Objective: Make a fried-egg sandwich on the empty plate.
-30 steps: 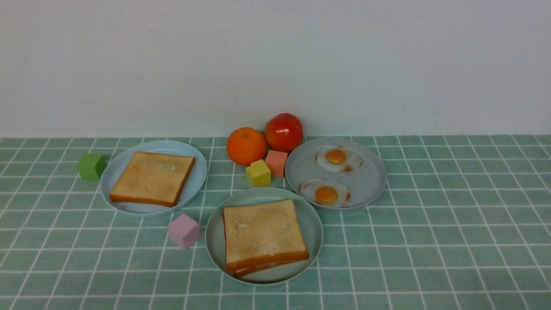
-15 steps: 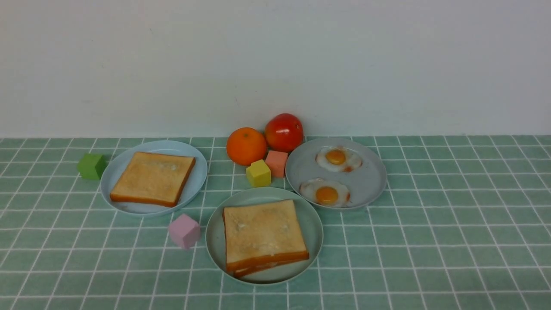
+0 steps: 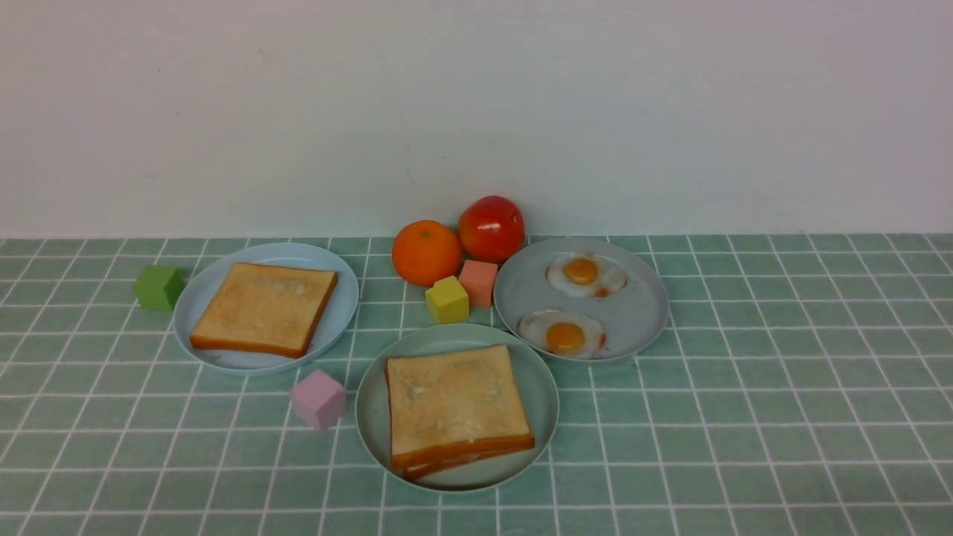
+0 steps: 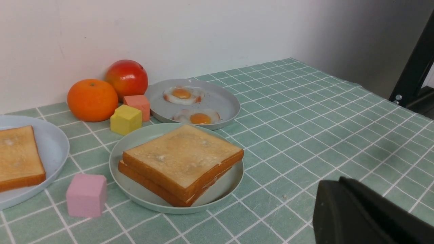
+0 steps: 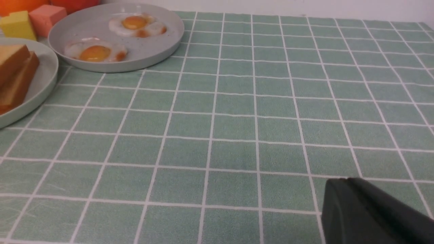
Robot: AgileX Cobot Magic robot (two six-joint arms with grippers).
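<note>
Front view: no arm shows; three plates sit mid-surface, toward the back edge.
Sandwich: two stacked toast slices lie on the mint plate, nearest the front edge; the filling is hidden, so the egg cannot be confirmed.
Grey plate: two fried eggs remain, ready to hand just right of the sandwich.
Blue plate: one spare toast, left side.
Left gripper: shut, holding nothing, drawn back near the front edge.
Right gripper: shut, empty, low over bare surface, right side.
Judgement: the sandwich looks finished.

Plain white wall behind a green-tiled tabletop
</note>
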